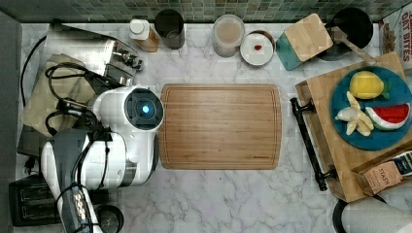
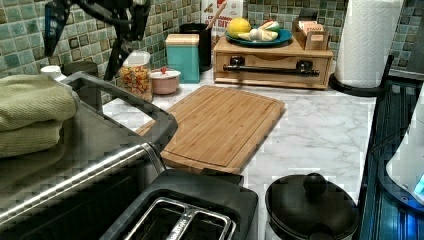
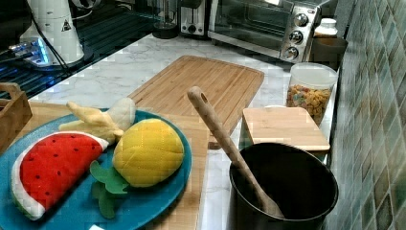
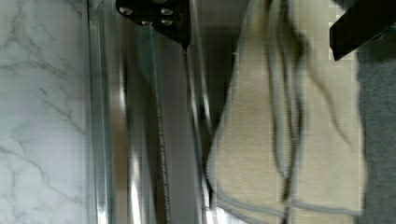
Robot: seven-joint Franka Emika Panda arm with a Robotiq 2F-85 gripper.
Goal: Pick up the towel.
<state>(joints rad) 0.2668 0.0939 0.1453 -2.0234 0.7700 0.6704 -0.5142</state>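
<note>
Towel (image 2: 30, 115) is lying folded on top of the toaster oven (image 2: 95, 165), at the oven's end away from the cutting board (image 1: 221, 126). In the wrist view the towel (image 4: 289, 121) is resting beside the oven's metal edge. Arm (image 1: 107, 145) is hovering over the oven. End effector state: cannot tell.

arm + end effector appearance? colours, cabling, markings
The arm has glossy white rounded shells with dark grey or black joint sections. One joint cap is a black disc with a glowing blue light. Loose black cables loop alongside the links. The end effector's fingers are black.
</note>
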